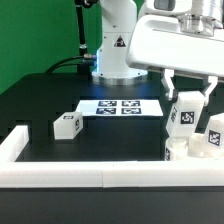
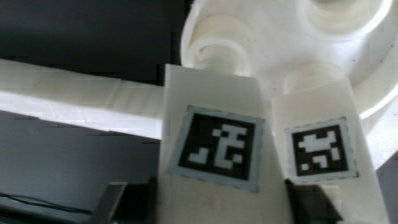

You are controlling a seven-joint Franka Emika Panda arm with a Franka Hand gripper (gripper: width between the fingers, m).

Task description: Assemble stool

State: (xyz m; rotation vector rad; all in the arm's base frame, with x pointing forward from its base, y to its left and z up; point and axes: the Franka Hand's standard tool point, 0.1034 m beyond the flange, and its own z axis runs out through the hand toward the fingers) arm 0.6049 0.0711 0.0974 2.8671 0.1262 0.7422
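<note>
The step in hand looks like fitting a leg into the seat. At the exterior view's right, the gripper point(image 1: 188, 98) has its jaws closed narrowly on the upper part of a leg point(image 1: 185, 120). It holds the leg tilted, at or just above the seat point(image 1: 175, 152), which sits by the near rail point(image 1: 60, 178). A second leg point(image 1: 215, 132) stands just right of it, seemingly already fitted. A third leg point(image 1: 68, 123) lies loose on the left, near the marker board point(image 1: 120, 107). The next move likely calls for squaring the leg over its socket and seating it straight. The leg is white and blocky, with tags on two faces; the seat is a thick white disc
</note>
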